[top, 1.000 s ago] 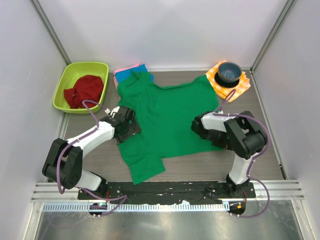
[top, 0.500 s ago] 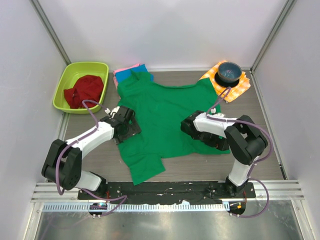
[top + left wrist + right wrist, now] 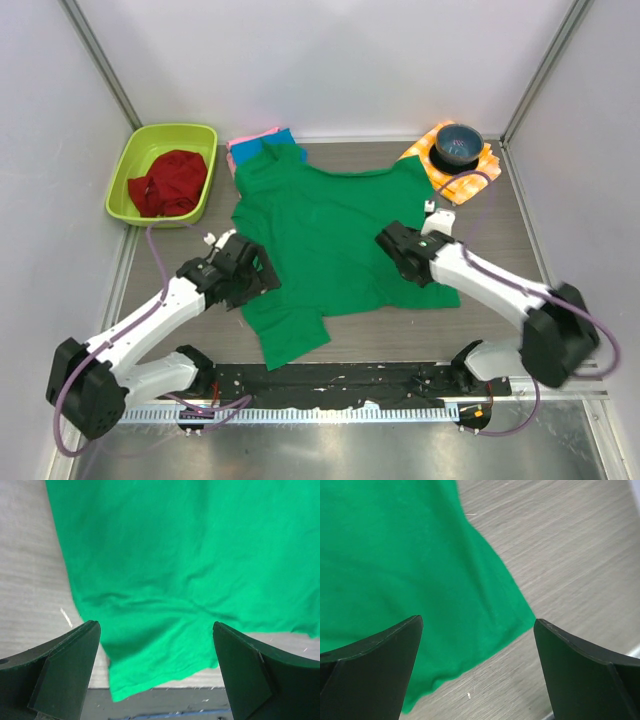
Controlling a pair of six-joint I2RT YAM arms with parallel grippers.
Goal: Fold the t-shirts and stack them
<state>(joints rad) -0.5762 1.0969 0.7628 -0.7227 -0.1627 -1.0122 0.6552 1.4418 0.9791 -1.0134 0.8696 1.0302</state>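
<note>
A large bright green t-shirt [image 3: 330, 230] lies spread flat in the middle of the table. My left gripper [image 3: 256, 278] hovers open over its left edge; in the left wrist view the green t-shirt [image 3: 165, 565] fills the space between the fingers [image 3: 65, 672], and nothing is held by the left gripper [image 3: 157, 667]. My right gripper [image 3: 399, 250] stands open above the shirt's right side. In the right wrist view the right gripper [image 3: 477, 667] is empty over the green shirt's [image 3: 405, 565] corner. A blue t-shirt [image 3: 282, 138] and a pink t-shirt [image 3: 245, 145] peek out behind the green shirt's back sleeve.
A lime bin [image 3: 140, 150] holding a red cloth [image 3: 168, 182] stands at the back left. An orange-and-white checked cloth [image 3: 480, 172] with a dark bowl [image 3: 458, 144] on it lies at the back right. The black base rail [image 3: 330, 380] runs along the near edge.
Both arms have stretched out, elbows dropping toward the near corners. The left gripper slid a little nearer along the shirt's left edge. The right gripper went left, then came back right.
</note>
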